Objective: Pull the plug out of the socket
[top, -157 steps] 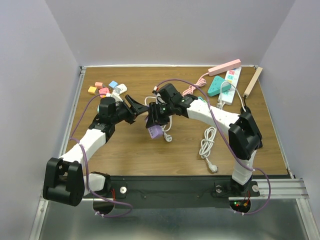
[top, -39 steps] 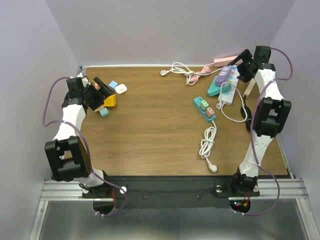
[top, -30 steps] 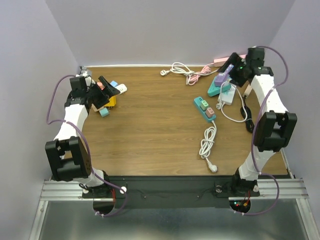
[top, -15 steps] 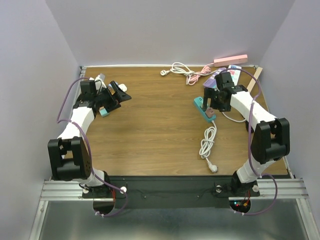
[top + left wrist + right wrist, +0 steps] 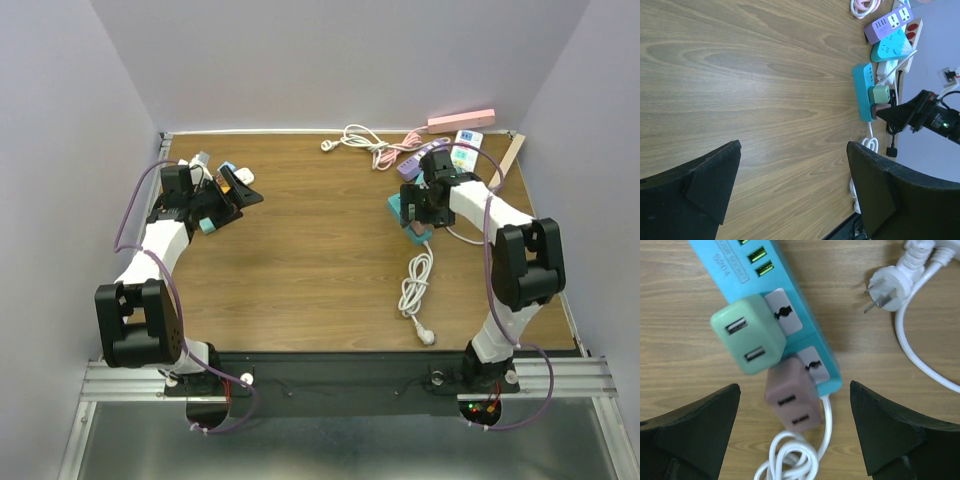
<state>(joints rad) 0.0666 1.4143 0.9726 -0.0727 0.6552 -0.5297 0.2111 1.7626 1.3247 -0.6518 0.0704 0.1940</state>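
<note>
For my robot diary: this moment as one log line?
right gripper open above teal strip | green plug, brown plug seated | left gripper open

Teal socket strip (image 5: 720, 262), mint-green plug (image 5: 747, 340), mauve plug (image 5: 792, 395), white cable (image 5: 918, 255), wood-grain table (image 5: 680, 340)

The left arm (image 5: 150, 250) stretches far forward from its base, and its wrist turns inward so the left gripper (image 5: 240, 188) points across toward the other arm. Its jaws stand wide apart, the dark wedge-shaped fingers (image 5: 700, 185) gripping nothing. The right arm (image 5: 520, 265) rises from its base, folds at the elbow and bends inward, with the right gripper (image 5: 412, 208) tipped downward. Its jaws are also spread wide, a finger on either side of the wrist view.
</note>
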